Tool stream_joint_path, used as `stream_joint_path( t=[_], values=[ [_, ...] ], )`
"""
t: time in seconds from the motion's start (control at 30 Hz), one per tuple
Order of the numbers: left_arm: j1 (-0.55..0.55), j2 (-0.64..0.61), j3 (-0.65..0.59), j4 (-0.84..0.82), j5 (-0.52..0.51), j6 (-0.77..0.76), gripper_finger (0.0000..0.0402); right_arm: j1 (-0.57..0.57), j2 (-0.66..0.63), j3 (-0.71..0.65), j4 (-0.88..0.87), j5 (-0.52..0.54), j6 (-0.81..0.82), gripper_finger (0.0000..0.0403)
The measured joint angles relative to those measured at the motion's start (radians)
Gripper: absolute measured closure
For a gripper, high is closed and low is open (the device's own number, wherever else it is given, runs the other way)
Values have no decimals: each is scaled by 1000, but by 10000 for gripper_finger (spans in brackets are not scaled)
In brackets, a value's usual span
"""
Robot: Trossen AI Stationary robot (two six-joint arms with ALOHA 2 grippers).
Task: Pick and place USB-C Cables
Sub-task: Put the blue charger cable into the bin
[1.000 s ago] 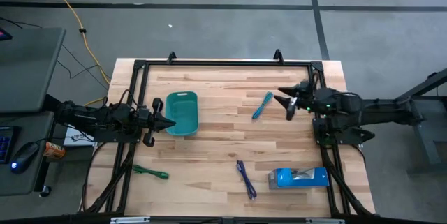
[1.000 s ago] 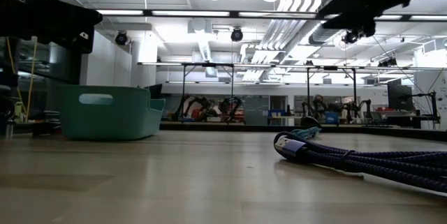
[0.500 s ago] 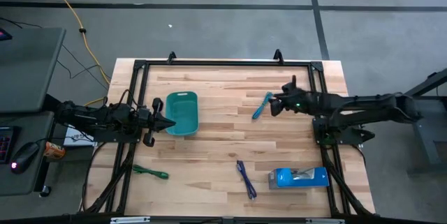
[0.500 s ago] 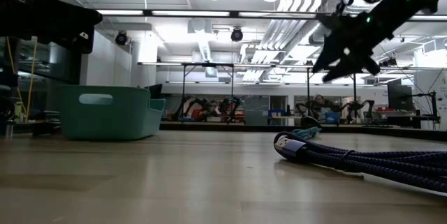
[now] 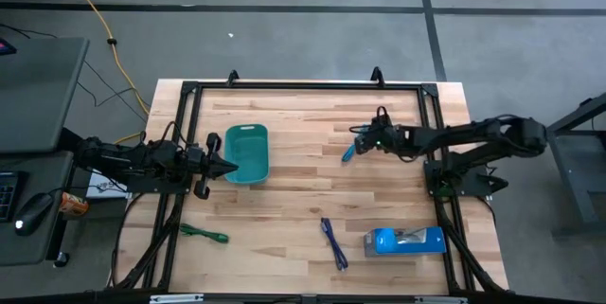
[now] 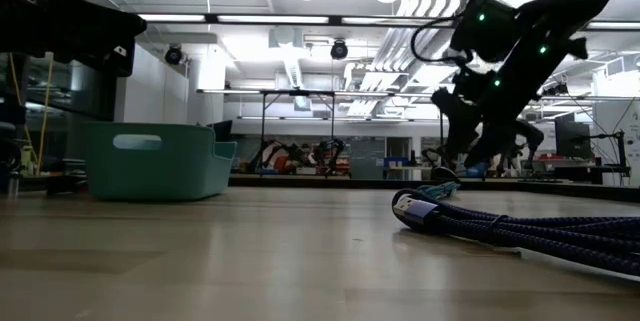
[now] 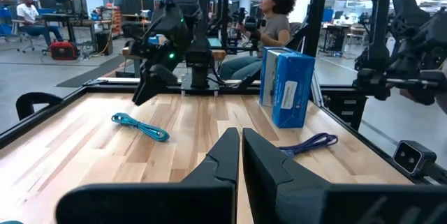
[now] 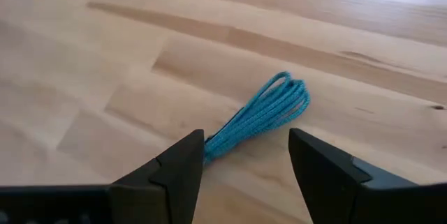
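- Your right gripper has mainly come down and turned over the last second and now hangs low over the thin light blue bundled cable, fingers spread to either side of it. I read this as the approach nearly finished; the pinch is not yet made.
- The right wrist view settles what the high view cannot: the light blue bundled cable lies on bare wood with 1 end running in between the 2 dark fingers, still untouched as far as I can see.
- The low view shows the right gripper down close to the tabletop (the high view hides that height), with the dark blue-purple braided cable large in the foreground.
- Your left gripper has not moved; it waits beside the teal plastic tray, fingers pressed together, as the left wrist view shows.
- 2 more remain: the dark blue-purple braided cable near the front edge by the bright blue rectangular box, and the thin green cable at front left.
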Motion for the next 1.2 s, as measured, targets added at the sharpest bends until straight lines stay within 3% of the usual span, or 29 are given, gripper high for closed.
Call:
stream_joint_path(
  t=[0.27, 0.5, 0.87, 1.2],
  values=[
    [0, 0, 0, 0, 0, 0, 401, -3, 120, 0, 130, 3, 53, 201],
    [0, 0, 0, 0, 0, 0, 401, -6, 228, 52, 132, -11, 54, 201],
    [0, 0, 0, 0, 0, 0, 401, -3, 389, 182, 0, 19, 37, 201],
    [0, 0, 0, 0, 0, 0, 401, -5, 400, 201, -53, 15, 36, 201]
  ],
)
